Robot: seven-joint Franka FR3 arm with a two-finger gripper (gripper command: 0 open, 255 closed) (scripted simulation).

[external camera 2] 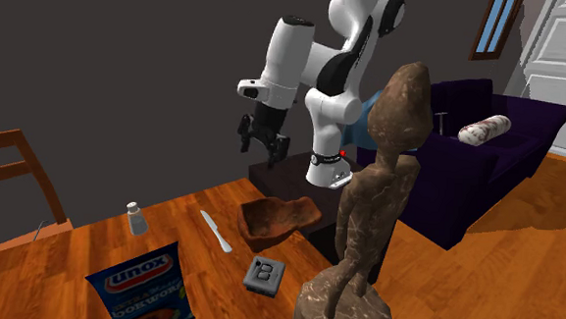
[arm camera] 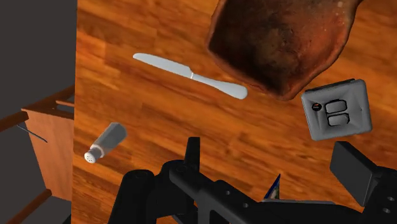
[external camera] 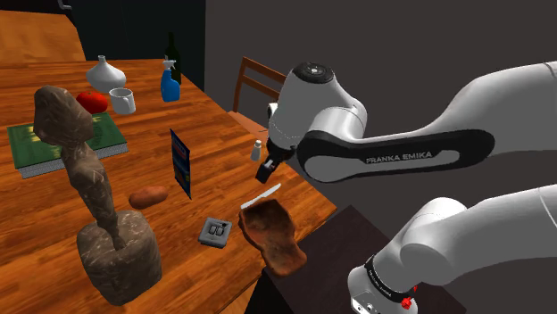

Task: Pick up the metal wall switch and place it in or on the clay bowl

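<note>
The small grey wall switch (arm camera: 336, 109) lies flat on the table (arm camera: 159, 127) beside the brown bowl (arm camera: 280, 38), and it looks hard and slippery, so the open, empty gripper (external camera 2: 262, 148) should pinch its side edges.

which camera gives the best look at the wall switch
The wrist view: it sees the grey wall switch from above, showing its two rockers, beside the brown bowl. In the shoulder view the switch is smaller and slanted. In the second exterior view the switch is likewise small, lying flat on the table.
</note>
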